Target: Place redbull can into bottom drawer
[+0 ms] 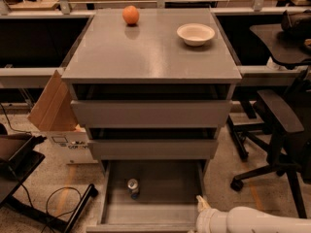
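Can [133, 187] is standing upright inside the bottom drawer [165, 205], which is pulled out. It's left of the middle of the grey floor, nearer the back. Gripper [201, 203] pokes up at the drawer's front right corner on the end of a white arm [252, 221], apart from the can. It's released, not clenched. Orange [130, 14] and a white bowl [195, 34] are up on the cabinet top [150, 57], well apart.

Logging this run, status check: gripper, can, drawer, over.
Gripper low at right front corner of bottom drawer. Redbull can upright inside the open drawer, left side, apart from gripper. Arm at drawer's front right.
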You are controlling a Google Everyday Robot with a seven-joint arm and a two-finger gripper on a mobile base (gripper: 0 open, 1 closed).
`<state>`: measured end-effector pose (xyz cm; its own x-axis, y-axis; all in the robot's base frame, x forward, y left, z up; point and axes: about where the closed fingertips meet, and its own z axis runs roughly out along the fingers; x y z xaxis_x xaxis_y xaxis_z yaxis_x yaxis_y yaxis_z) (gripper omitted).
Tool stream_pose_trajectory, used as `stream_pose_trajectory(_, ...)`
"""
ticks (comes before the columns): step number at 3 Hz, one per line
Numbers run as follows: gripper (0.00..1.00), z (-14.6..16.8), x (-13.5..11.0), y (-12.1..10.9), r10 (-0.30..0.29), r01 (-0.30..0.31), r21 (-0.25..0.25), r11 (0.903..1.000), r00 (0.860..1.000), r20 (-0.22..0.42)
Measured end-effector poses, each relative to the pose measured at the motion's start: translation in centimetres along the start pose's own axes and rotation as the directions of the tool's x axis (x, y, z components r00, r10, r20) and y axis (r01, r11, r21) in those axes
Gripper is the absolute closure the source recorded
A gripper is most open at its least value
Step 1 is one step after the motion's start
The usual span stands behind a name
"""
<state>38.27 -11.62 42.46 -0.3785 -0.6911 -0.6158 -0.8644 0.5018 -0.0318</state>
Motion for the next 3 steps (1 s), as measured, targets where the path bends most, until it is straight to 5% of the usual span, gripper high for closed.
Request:
stream_pose_trajectory(1, 0.0, -4.2, 2.9, -2.3, 0.067, -0.041, 0.162, 0.986, 0.985, -0.161)
stream_pose_trajectory(2, 0.0, -10.7, 6.5, -4.1, 0.143, -0.046, 0.314, 0.9483, 0.945, -0.294)
stream_pose_trajectory(3, 0.0, -16.4, 6.7, -4.3, 0.121, 0.032, 0.376, 0.9261, 0.919, -0.376)
